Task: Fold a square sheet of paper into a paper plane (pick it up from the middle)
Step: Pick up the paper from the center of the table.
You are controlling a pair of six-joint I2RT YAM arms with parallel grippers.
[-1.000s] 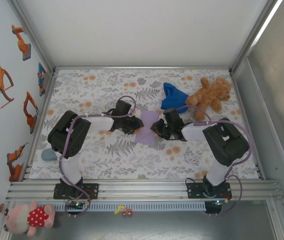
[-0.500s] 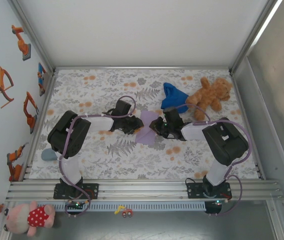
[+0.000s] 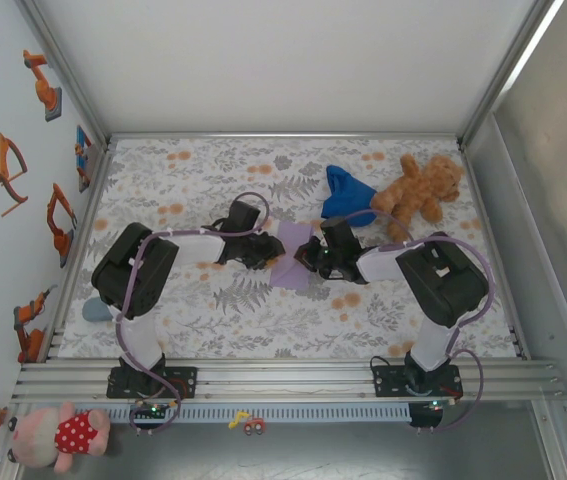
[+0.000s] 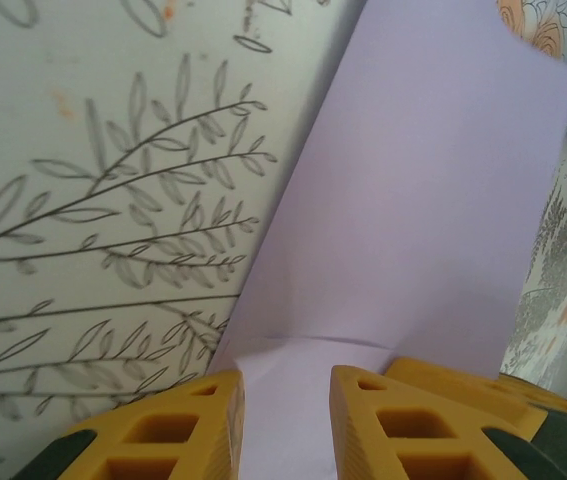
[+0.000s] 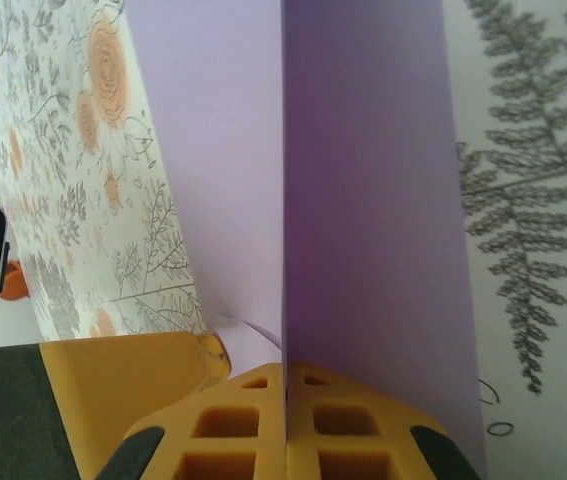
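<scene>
The square sheet of paper (image 3: 291,256) is lavender and lies mid-table, folded up between both grippers. My right gripper (image 3: 310,257) is shut on it. In the right wrist view its jaws (image 5: 285,385) meet on an upright crease of the paper (image 5: 363,180), with one flap standing darker on the right. My left gripper (image 3: 268,252) holds its jaws (image 4: 285,400) apart, down on the paper (image 4: 413,230), and a low hump of paper rises in the gap. One yellow finger (image 5: 123,380) of the left gripper sits beside the right jaws.
A deep blue cloth (image 3: 344,193) and a brown teddy bear (image 3: 418,190) lie at the back right, close behind the right arm. A small grey-blue lump (image 3: 96,309) sits at the table's left edge. A pink plush (image 3: 63,435) lies below the rail.
My right gripper has closed onto the paper's crease and shifted slightly left. The paper's flaps have drawn in narrower. The left gripper has held still.
</scene>
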